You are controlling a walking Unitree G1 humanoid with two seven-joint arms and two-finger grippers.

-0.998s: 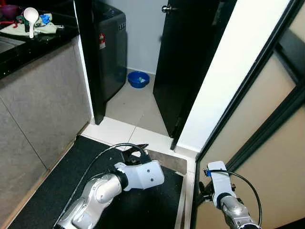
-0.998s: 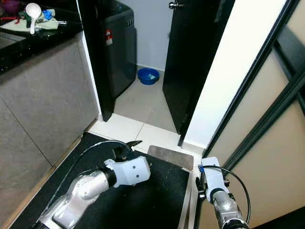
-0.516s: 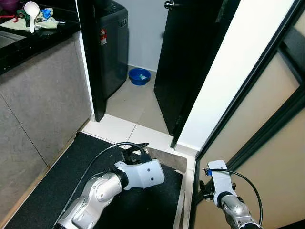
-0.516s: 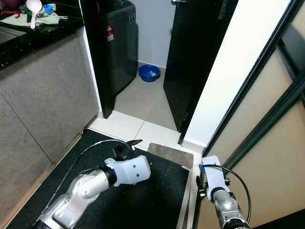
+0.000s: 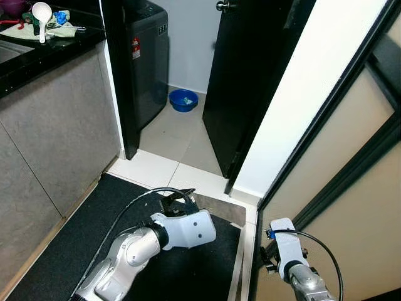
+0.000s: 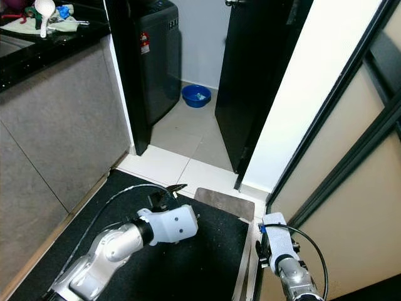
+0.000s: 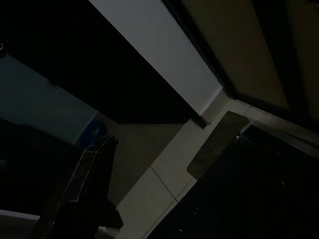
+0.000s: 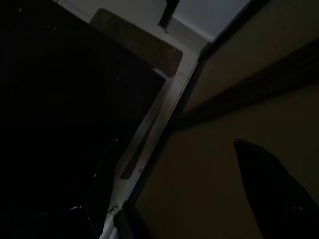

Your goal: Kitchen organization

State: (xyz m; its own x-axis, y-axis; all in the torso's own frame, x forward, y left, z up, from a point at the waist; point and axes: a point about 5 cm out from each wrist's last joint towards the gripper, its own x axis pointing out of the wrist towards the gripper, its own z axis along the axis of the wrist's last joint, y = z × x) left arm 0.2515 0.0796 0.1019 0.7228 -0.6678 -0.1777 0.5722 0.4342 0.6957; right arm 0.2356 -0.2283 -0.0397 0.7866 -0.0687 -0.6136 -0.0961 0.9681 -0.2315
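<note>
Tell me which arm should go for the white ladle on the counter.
Left. The white ladle lies on the black counter on the robot's left; the left pincer hangs on that side, the right arm by the wall.

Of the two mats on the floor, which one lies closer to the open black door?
The small grey mat, at the far right corner of the large black mat; it sits just below the door.

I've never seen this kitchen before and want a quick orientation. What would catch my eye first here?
Probably the blue bowl on the pale tiled floor, beyond the doorway between the dark washing machine and the open black door. Next, the white ladle among the clutter on the black countertop at upper left. Lower down, the left gripper hangs over a black floor mat.
</note>
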